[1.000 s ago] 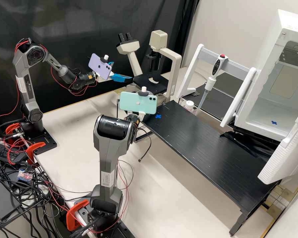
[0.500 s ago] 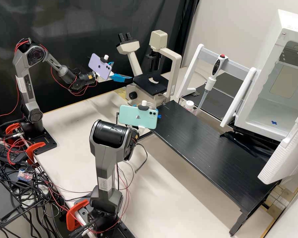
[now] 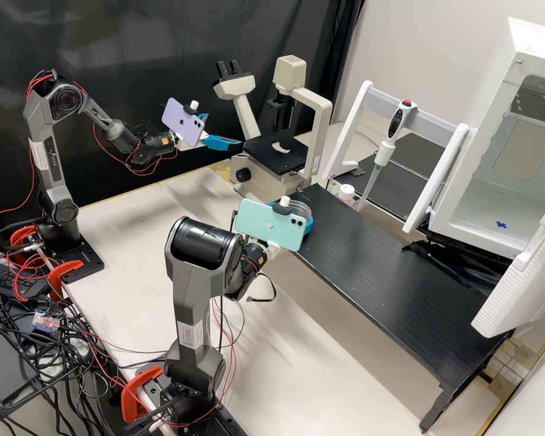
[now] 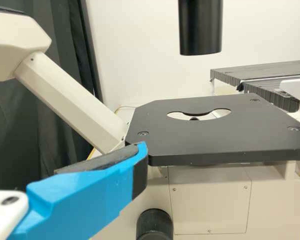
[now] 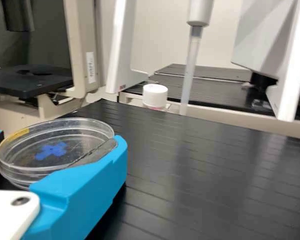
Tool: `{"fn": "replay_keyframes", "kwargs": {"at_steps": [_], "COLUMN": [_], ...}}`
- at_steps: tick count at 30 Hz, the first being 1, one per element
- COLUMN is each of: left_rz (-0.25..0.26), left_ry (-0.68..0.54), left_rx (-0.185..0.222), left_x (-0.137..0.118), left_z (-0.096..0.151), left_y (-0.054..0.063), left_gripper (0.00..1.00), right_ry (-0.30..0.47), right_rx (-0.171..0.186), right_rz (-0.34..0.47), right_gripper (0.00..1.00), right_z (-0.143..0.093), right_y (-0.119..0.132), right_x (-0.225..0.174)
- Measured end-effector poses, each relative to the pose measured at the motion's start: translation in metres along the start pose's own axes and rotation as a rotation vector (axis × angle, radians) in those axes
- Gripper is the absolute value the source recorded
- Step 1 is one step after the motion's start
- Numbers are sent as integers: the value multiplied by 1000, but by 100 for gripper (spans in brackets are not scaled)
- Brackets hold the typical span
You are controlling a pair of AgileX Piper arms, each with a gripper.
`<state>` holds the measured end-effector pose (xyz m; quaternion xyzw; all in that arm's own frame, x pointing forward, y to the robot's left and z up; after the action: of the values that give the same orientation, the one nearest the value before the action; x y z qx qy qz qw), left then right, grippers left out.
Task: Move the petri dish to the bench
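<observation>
Right gripper (image 3: 309,226) over end of black bench

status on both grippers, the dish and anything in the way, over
Blue-fingered right gripper shut on round clear petri dish, over black ribbed bench. Left gripper open by black microscope stage. White-capped bottle beyond dish, seemingly no obstacle.

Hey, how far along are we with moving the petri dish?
Picking up looks done: the right gripper holds the dish. Placing is in hand: the blue mark on the bench shows through it; contact, I can't tell. Letting go and backing off remain.
</observation>
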<state>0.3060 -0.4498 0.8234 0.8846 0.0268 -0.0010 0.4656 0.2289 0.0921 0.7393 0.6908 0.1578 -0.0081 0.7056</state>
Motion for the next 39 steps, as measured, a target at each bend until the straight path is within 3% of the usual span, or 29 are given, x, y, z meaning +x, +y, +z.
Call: {"fn": "replay_keyframes", "kwargs": {"at_steps": [4,5,25,31,34,39], "left_rz": [0,0,0,0,0,0], "left_ry": [0,0,0,0,0,0], "left_rx": [0,0,0,0,0,0], "left_x": [0,0,0,0,0,0], "left_z": [0,0,0,0,0,0], "left_y": [0,0,0,0,0,0], "left_gripper": [100,100,100,100,100,100], "right_ry": [-14,-15,-1,111,216,276], "right_rx": [4,5,-4,-13,10,39], "right_rz": [16,18,29,115,202,332], "right_gripper": [0,100,100,100,100,100], "right_z": [3,3,2,-9,-19,-25], "right_y": [3,3,4,24,45,64], "right_x": [7,9,10,-17,-43,-65]}}
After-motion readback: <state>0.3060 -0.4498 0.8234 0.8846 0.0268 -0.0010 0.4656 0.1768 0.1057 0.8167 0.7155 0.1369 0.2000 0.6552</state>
